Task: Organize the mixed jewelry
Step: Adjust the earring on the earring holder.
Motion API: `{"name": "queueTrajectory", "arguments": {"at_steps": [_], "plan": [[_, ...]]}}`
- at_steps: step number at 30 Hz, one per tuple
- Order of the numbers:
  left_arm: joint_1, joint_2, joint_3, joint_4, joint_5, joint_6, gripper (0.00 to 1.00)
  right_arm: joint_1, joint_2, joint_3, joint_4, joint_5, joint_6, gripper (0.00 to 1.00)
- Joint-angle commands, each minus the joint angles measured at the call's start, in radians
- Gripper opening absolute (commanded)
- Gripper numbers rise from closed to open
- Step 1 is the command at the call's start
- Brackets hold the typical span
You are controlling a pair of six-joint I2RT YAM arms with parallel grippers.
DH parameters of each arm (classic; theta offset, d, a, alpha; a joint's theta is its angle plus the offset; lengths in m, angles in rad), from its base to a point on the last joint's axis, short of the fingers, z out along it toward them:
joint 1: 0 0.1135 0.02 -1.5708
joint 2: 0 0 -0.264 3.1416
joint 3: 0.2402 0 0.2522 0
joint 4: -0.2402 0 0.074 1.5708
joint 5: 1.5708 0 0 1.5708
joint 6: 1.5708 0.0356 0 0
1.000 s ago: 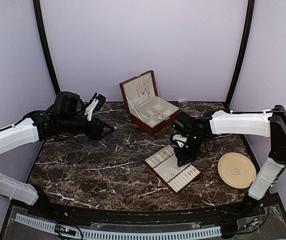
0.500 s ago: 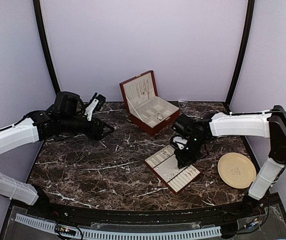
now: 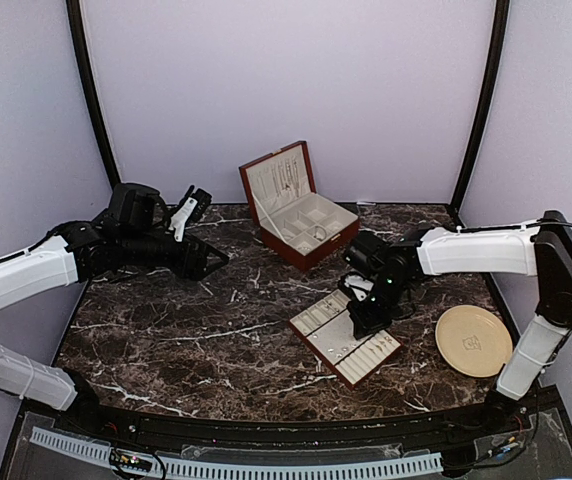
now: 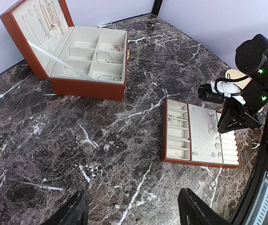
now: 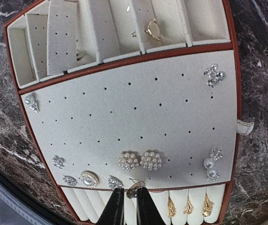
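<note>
The mixed jewelry lies partly in a flat red-brown tray (image 3: 316, 320) with a cream pad (image 5: 124, 117). On the pad are pearl-cluster studs (image 5: 138, 161), crystal studs (image 5: 212, 75) and several other earrings. My right gripper (image 5: 130, 189) hangs over the pad's near edge, shut on a small round gold earring (image 5: 135, 188) whose post points at the pad. In the top view this gripper (image 3: 366, 318) points down onto the tray. My left gripper (image 4: 134, 215) stands open above bare marble at the left, holding nothing.
An open wooden jewelry box (image 3: 296, 205) with cream compartments stands at the back centre, chains hanging in its lid. A round beige plate (image 3: 474, 340) lies to the right of the tray. Gold pieces (image 5: 188, 205) sit in the tray's ring rolls, and a ring (image 5: 152, 29) in a far slot.
The right jaws have closed a little more on the gold earring, and the right wrist has shifted slightly over the tray. The left arm has not moved.
</note>
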Motion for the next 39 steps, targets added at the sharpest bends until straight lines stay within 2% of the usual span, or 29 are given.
{"name": "queueTrajectory", "arguments": {"at_steps": [1,33,39], "plan": [[0.004,-0.016,-0.011,-0.013,0.004,0.015,0.68,0.014,0.014,-0.028,0.027,-0.024,0.012,0.12],[0.003,-0.008,-0.014,-0.006,0.027,0.006,0.68,0.064,0.022,0.032,0.05,-0.04,0.035,0.12],[0.004,-0.009,-0.015,-0.006,0.026,0.006,0.68,0.065,-0.015,0.03,0.054,0.009,0.059,0.12]]}}
